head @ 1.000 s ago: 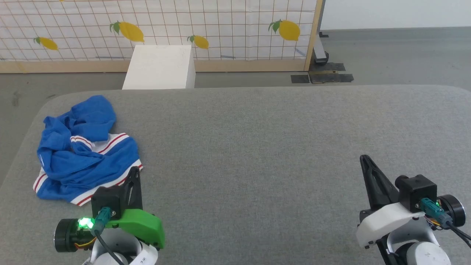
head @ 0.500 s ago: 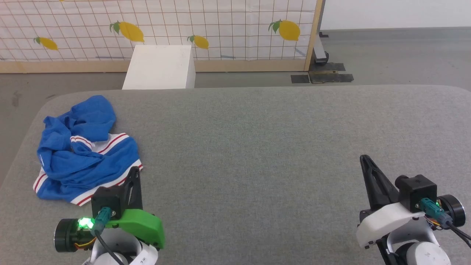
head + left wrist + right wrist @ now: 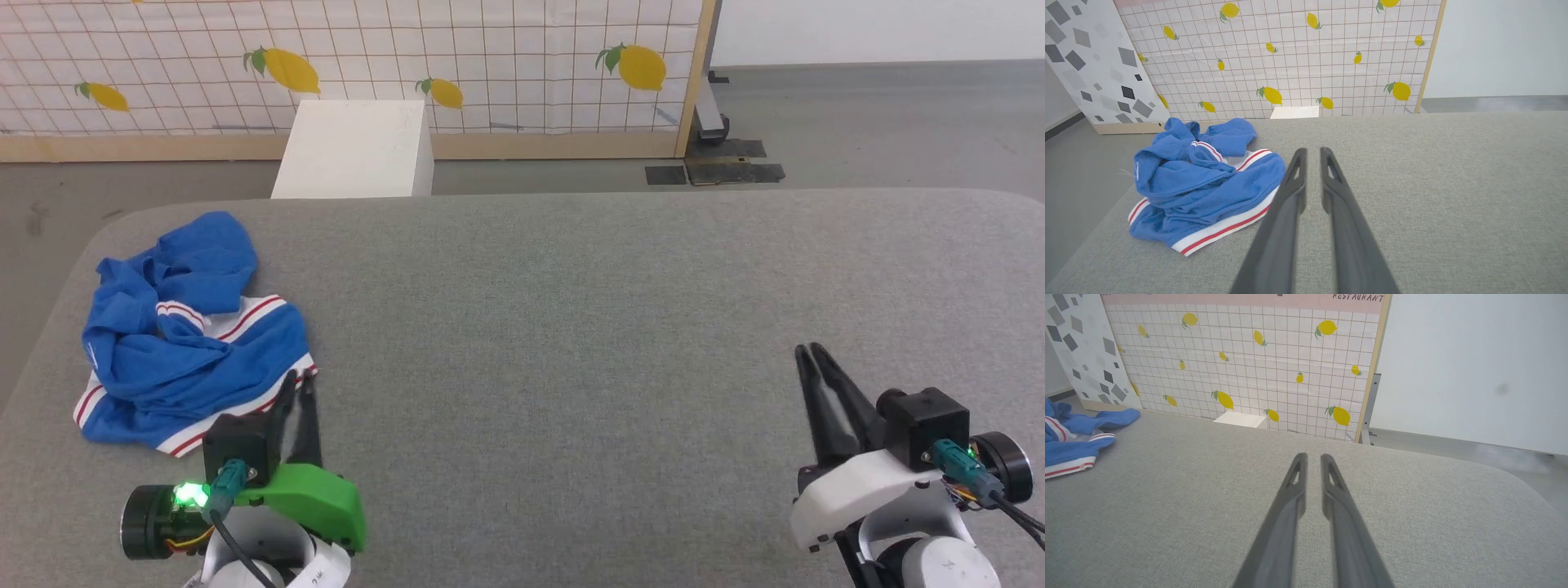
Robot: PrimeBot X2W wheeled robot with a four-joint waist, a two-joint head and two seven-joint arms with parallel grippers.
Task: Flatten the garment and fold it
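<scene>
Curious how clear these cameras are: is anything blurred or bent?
Head view: left gripper and right gripper tips smeared, garment crisp. Left wrist view: soft even light, no glare. Right wrist view: lemon screen leans, likely lens or tilt.

We see 1 lemon-print grid panel (image 3: 490, 49) and 1 white box (image 3: 359, 147) on the grey floor (image 3: 882, 122) beyond the grey padded surface's (image 3: 588, 278) far edge.

The bright blue jersey T-shirt (image 3: 188, 359) lies off to my left as a crumpled, unfolded heap near the rounded far-left corner of the grey bench (image 3: 571, 327), its white, red-striped trim showing along the near edge and in a fold on top.
</scene>
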